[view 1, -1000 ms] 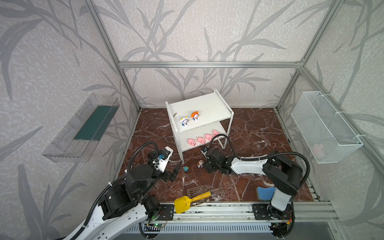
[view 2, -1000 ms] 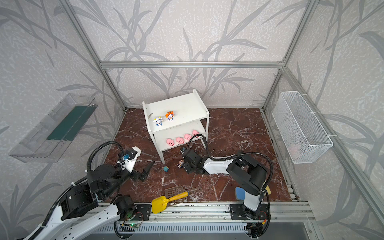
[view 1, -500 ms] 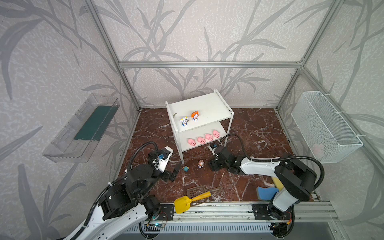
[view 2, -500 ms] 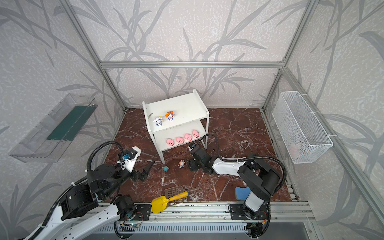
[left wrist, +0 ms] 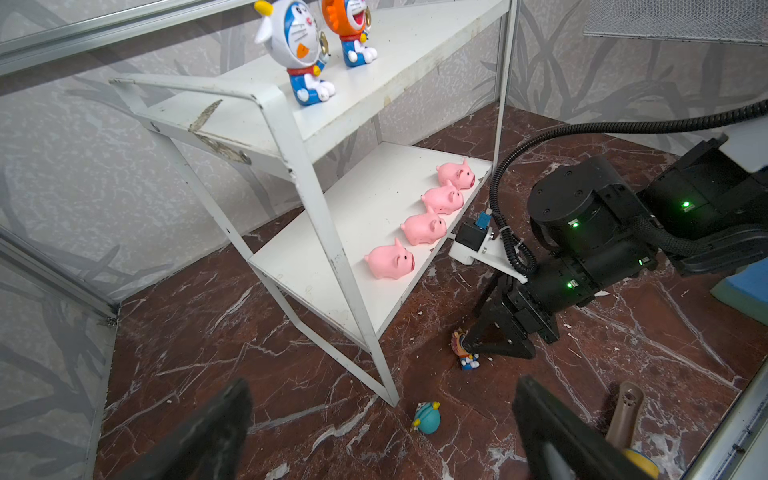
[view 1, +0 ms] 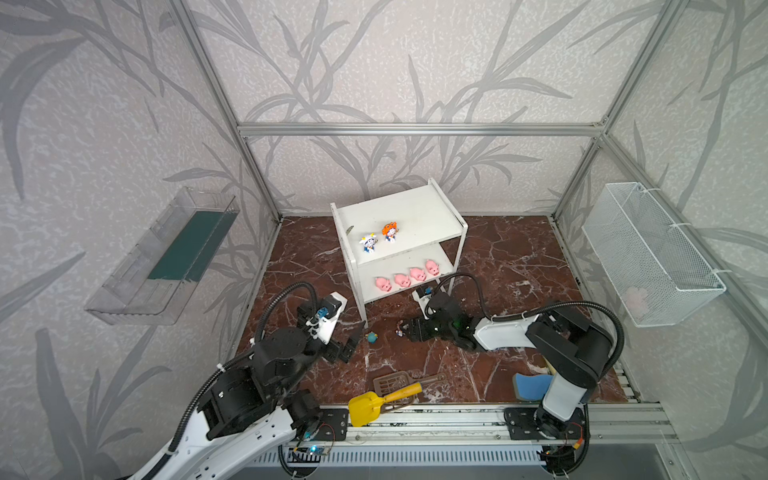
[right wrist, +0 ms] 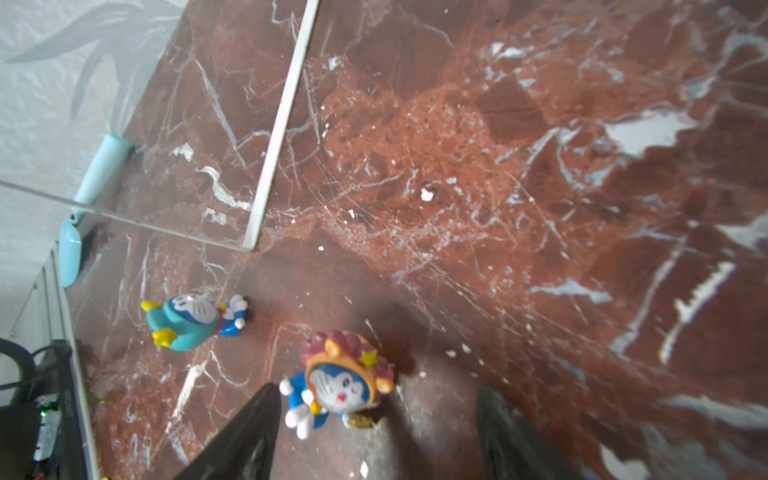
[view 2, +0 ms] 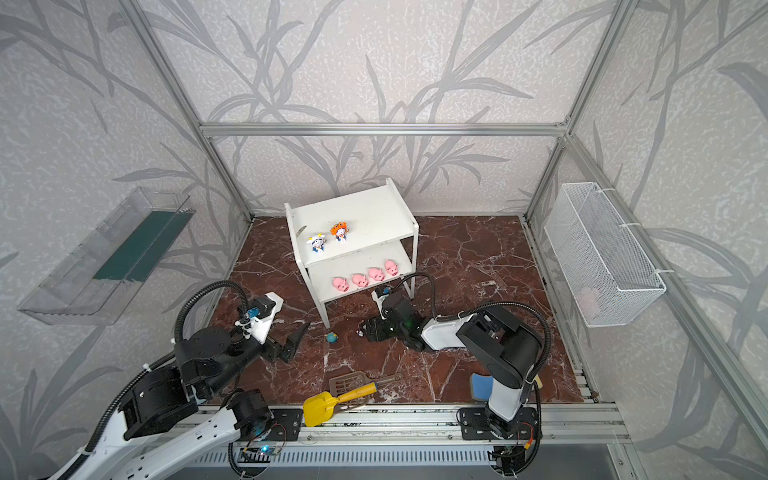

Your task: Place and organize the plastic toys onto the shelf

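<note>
The white shelf point(view 1: 419, 216) holds a white-capped figurine point(view 1: 368, 242) and an orange one point(view 1: 390, 232) on its top board, and several pink pigs point(view 1: 402, 280) in a row on the lower board. On the floor in front lie a teal figurine point(view 1: 372, 338) on its side and a brown-maned figurine point(view 1: 400, 331). My right gripper point(right wrist: 376, 419) is low and open. The brown figurine point(right wrist: 347, 382) stands between its fingertips, close to one of them. My left gripper point(left wrist: 380, 432) is wide open and empty, a short way back from the teal figurine point(left wrist: 428, 419).
A yellow scoop point(view 1: 365, 409) and a brown slotted spatula point(view 1: 395, 382) lie near the front rail. A blue sponge point(view 1: 530, 384) sits by the right arm's base. A wire basket point(view 1: 648, 257) hangs on the right wall and a clear tray point(view 1: 162, 257) on the left.
The right gripper drew back to the right, then came back left around the brown figurine, its jaws narrowing a little. The left arm has stayed still.
</note>
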`<move>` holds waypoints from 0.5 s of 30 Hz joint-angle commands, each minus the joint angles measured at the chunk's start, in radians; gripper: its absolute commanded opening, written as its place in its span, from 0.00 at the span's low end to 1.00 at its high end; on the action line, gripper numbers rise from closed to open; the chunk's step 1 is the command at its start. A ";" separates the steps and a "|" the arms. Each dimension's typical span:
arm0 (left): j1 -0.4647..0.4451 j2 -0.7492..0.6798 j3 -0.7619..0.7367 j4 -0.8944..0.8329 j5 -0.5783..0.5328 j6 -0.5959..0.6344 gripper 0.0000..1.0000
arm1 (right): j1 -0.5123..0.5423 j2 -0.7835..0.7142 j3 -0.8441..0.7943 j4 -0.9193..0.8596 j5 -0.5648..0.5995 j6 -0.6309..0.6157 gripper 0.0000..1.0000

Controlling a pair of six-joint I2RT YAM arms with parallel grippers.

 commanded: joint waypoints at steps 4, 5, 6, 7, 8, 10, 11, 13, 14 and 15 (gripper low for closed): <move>0.008 0.003 -0.009 0.016 0.012 -0.001 0.99 | -0.003 0.054 0.010 0.040 -0.035 0.024 0.72; 0.009 0.003 -0.008 0.015 0.012 -0.002 0.99 | -0.003 0.059 0.014 0.032 -0.037 0.020 0.71; 0.009 0.003 -0.008 0.015 0.012 -0.002 0.99 | 0.000 0.062 0.016 0.023 -0.035 0.017 0.71; 0.009 0.003 -0.008 0.015 0.012 -0.002 0.99 | 0.002 0.064 0.020 0.016 -0.033 0.010 0.70; 0.009 0.003 -0.008 0.014 0.013 -0.001 0.99 | 0.005 0.066 0.021 0.007 -0.029 0.005 0.69; 0.011 0.003 -0.009 0.015 0.014 -0.002 0.99 | 0.015 0.067 0.027 -0.007 -0.020 -0.007 0.67; 0.011 0.003 -0.009 0.016 0.014 -0.001 0.99 | 0.021 0.070 0.032 -0.014 -0.017 -0.013 0.66; 0.012 0.004 -0.009 0.016 0.014 -0.001 0.99 | 0.031 0.076 0.043 -0.032 -0.008 -0.023 0.63; 0.012 0.004 -0.008 0.016 0.015 -0.003 0.99 | 0.037 0.078 0.048 -0.041 -0.003 -0.027 0.61; 0.012 0.006 -0.008 0.014 0.014 -0.005 0.99 | 0.039 0.081 0.050 -0.042 0.001 -0.030 0.60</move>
